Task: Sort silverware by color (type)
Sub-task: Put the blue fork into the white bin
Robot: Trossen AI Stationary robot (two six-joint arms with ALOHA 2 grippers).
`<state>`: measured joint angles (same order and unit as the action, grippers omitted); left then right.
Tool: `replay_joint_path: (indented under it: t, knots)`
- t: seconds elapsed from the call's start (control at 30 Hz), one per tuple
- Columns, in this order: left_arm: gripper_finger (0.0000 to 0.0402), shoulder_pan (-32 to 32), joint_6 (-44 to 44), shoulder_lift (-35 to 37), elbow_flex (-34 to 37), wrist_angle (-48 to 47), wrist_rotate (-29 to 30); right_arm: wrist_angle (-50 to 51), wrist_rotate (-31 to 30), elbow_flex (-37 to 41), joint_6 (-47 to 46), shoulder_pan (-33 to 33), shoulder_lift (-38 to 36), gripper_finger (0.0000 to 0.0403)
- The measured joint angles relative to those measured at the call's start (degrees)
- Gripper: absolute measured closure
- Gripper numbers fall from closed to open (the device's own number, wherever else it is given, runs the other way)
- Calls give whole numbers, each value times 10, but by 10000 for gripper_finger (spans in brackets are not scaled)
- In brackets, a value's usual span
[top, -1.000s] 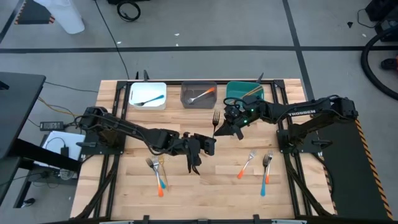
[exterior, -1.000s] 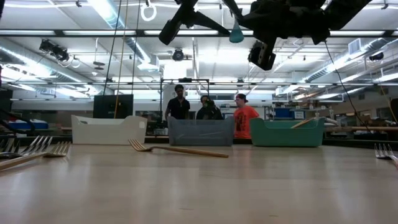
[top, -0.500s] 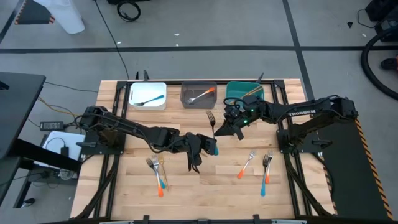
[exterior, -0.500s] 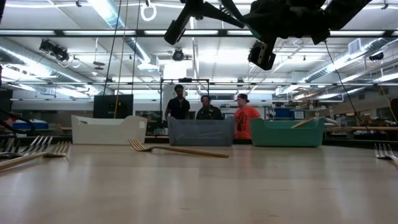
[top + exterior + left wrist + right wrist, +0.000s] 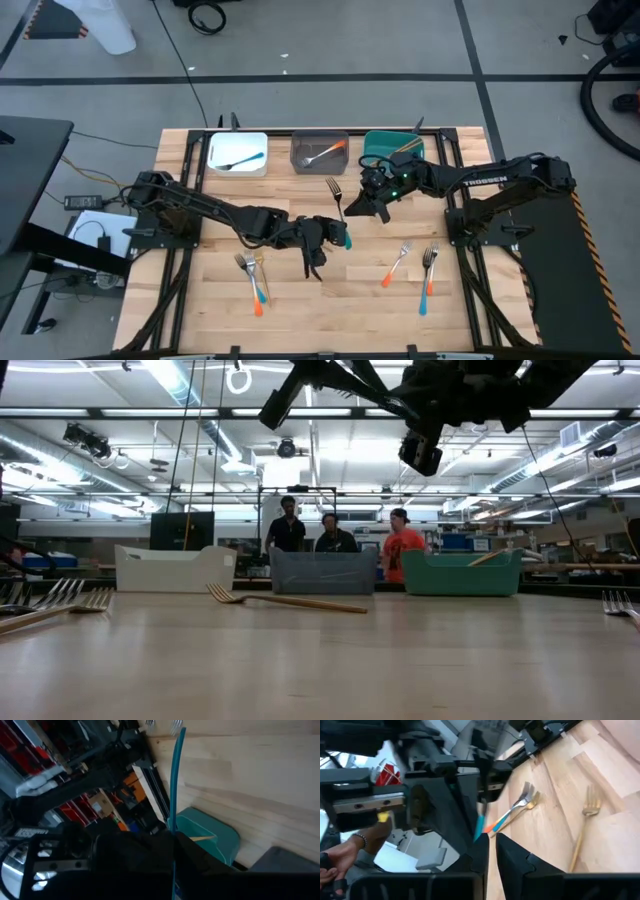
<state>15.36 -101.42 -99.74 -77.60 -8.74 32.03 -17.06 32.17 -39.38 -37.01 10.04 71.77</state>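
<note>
A fork with a silver head (image 5: 333,185) and a blue handle (image 5: 175,780) hangs in the air above the middle of the table. My left gripper (image 5: 338,237) is shut on its handle. My right gripper (image 5: 358,208) stands just right of the fork's stem, its fingers (image 5: 481,854) a narrow gap apart with nothing between them. I cannot tell whether it touches the fork. More silverware lies flat on the table: a left group (image 5: 255,275), an orange-handled fork (image 5: 397,264) and two more forks at the right, and a gold fork (image 5: 285,600). My left gripper pinches the fork's blue handle (image 5: 173,827) between its two fingers, near the handle's free end (image 5: 347,241). The fingers come level from the table's left. The fork is lifted clear of the table, its head pointing toward the far edge.
Three bins stand along the far edge: white (image 5: 238,153) with a blue-handled piece, grey (image 5: 320,152) with an orange-handled piece, teal (image 5: 393,147) with gold pieces. Three people stand in the room beyond the table (image 5: 335,540).
My left gripper has taken hold of the blue handle's end. The fork's head has swung toward the table's left edge, while the handle end has swung out to the right. My right gripper has kept its place beside the stem.
</note>
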Motion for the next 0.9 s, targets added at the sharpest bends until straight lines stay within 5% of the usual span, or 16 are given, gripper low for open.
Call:
replay_joint_path:
  t: [0.3, 0.63, 0.9]
  knots:
    - [395, 5, 111, 3, 0, -70, 49, 65, -108, 0, 58, -23, 0, 353]
    - [395, -7, 278, 4, 0, -152, 115, 81, -396, 22, 84, -114, 0, 353]
    - [390, -8, 458, 4, 0, -220, 127, 51, -548, 49, 111, -181, 0, 353]
